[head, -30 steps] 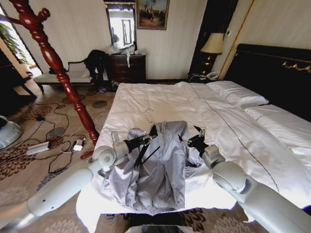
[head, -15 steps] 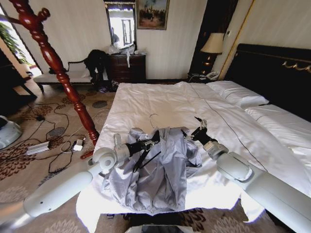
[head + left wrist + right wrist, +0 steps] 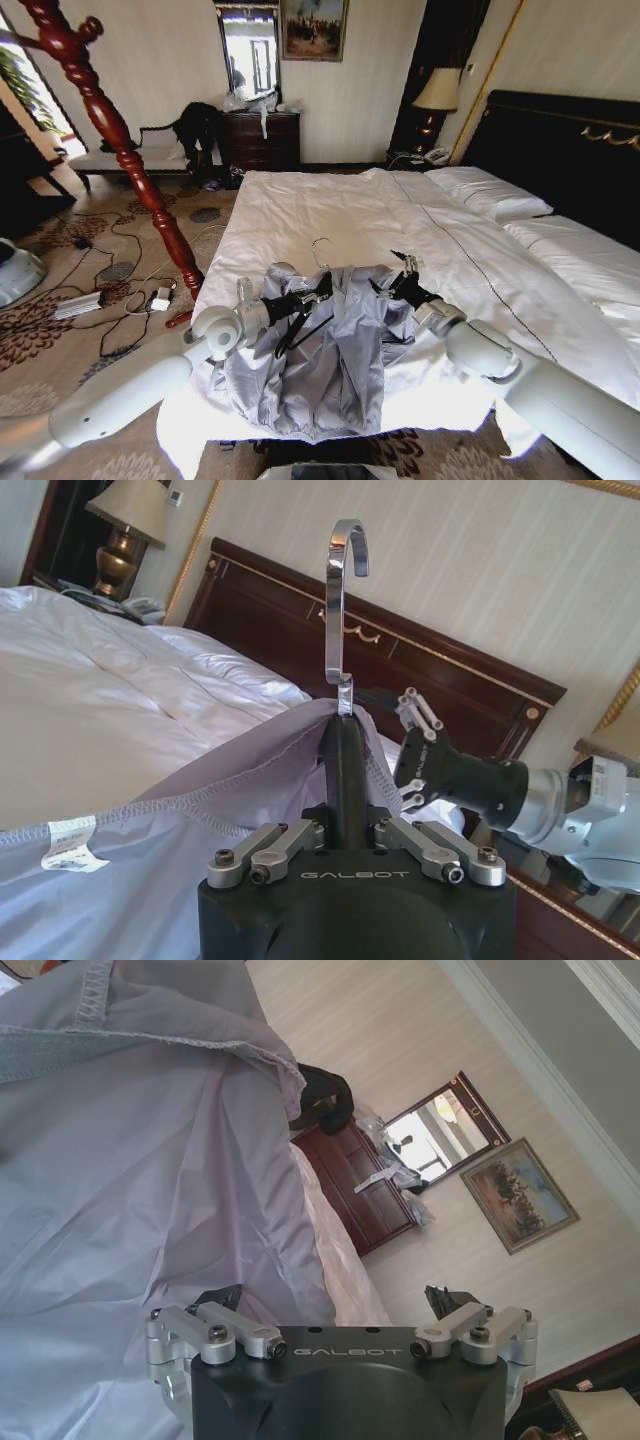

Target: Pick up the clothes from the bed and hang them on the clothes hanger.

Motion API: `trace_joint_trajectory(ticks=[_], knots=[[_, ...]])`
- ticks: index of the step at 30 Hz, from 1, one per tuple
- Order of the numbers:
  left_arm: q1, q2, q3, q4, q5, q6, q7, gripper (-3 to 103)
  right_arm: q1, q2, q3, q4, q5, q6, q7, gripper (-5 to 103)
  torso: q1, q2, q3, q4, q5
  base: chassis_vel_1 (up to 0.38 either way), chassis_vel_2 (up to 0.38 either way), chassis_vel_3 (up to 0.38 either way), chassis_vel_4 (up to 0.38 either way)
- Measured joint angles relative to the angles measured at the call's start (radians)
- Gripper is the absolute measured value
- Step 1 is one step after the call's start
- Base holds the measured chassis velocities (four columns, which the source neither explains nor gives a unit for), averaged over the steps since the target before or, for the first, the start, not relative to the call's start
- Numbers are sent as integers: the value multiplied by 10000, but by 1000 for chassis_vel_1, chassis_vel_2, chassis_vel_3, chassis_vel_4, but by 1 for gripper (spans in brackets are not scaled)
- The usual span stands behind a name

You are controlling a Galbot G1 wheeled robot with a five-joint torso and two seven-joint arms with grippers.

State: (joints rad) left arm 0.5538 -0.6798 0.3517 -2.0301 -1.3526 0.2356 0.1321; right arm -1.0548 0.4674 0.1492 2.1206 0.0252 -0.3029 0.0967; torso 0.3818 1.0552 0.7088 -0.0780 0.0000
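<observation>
The light grey jacket, the clothes [image 3: 330, 355], lies crumpled at the foot of the bed [image 3: 330, 200], its collar end lifted. My left gripper [image 3: 308, 297] is shut on the black clothes hanger [image 3: 300, 312], whose silver hook [image 3: 320, 246] sticks up above the collar. In the left wrist view the fingers clamp the hanger's neck [image 3: 340, 770], with jacket fabric [image 3: 200, 810] draped over it and the hook [image 3: 345, 600] upright. My right gripper [image 3: 400, 280] stands open at the jacket's right shoulder. Its spread fingers [image 3: 215, 1315] face the grey fabric [image 3: 150, 1160].
A tall red wooden coat stand [image 3: 130, 160] rises left of the bed, with cables and a power strip [image 3: 80, 303] on the carpet. A bench with a black garment heap [image 3: 197, 125] and a dresser [image 3: 262, 140] stand at the far wall. The black headboard [image 3: 560, 140] is at right.
The left gripper has carried the hanger slightly back and right, with more jacket drawn over it. The right gripper rose away from the jacket, then came back down to its shoulder.
</observation>
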Motion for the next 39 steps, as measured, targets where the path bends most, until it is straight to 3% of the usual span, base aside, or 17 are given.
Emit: trace_joint_trajectory(ticks=[3, 8, 11, 13, 14, 16, 19, 20, 25, 32, 34, 35, 37, 39], knots=[[-33, 6, 78, -44, 6, 17, -12, 15, 4, 0, -3, -47, -3, -1, 0, 103, 0, 0, 0, 1, -1, 0, 0, 0, 0], [-246, -62, 351, -43, 158, 68, -39, 15, -22, -41, -10, -58, 22, -180, 30, 90, 0, 0, 0, 0, -1, 0, 0, 0, 0], [-504, -163, 652, -57, 137, 79, -91, 15, 28, -61, -89, -88, -32, -210, 17, 74, 0, 0, 1, 0, 0, 0, 0, 0, 0], [-549, -173, 714, -58, 144, 84, -95, 15, 36, -75, -103, -89, -64, -210, 1, 74, 1, 0, 1, 0, 0, 0, 0, 0, 0], [-627, -183, 808, -52, 202, 93, -96, 15, 32, -108, -118, -89, -131, -201, -37, 63, 0, 0, 0, 0, -1, 0, 0, 0, 0], [-673, -188, 848, -21, 235, 97, -96, 15, 6, -136, -121, -90, -157, -200, -58, 63, 0, 0, 0, 1, -1, 0, 0, 0, 0], [-840, -203, 910, 84, 207, 109, -111, 15, -89, -167, -134, -116, -324, -196, -83, 47, 1, 0, 0, 0, -1, 0, 0, 0, 0], [-840, -203, 910, 84, 207, 109, -111, 15, -89, -167, -134, -116, -324, -196, -83, 47, 1, 0, 0, 0, -1, 0, 0, 0, 0], [-1035, -193, 1014, 112, 134, 119, -130, 15, -103, -148, -179, -142, -506, -163, -95, 25, 1, 0, 0, 0, -1, 0, 0, 0, 0], [-907, -260, 1012, 90, 149, 233, -356, 15, -321, -96, -171, -200, -720, -119, -116, 20, 0, -1, 0, 0, -1, 0, 0, 0, 0], [-874, -280, 950, 21, 140, 335, -695, 12, -416, -44, -128, -226, -890, -76, -118, 20, 1, 0, 0, 1, -1, 0, 0, 0, 0], [-852, -330, 855, -26, 143, 447, -1155, 16, -507, 10, -45, -230, -978, -53, -116, 20, 0, 1, 0, 1, -1, 0, 0, 0, 0], [-843, -351, 810, -21, 142, 483, -1328, 16, -534, 20, -21, -230, -990, -47, -113, 20, 0, 0, 0, 1, 0, 0, 0, 0, 0], [-788, -405, 557, -57, 36, 618, -1830, 27, -666, 57, 66, -235, -1126, 17, -85, 20, 1, 0, 1, -1, -2, 0, 0, 0, 0]])
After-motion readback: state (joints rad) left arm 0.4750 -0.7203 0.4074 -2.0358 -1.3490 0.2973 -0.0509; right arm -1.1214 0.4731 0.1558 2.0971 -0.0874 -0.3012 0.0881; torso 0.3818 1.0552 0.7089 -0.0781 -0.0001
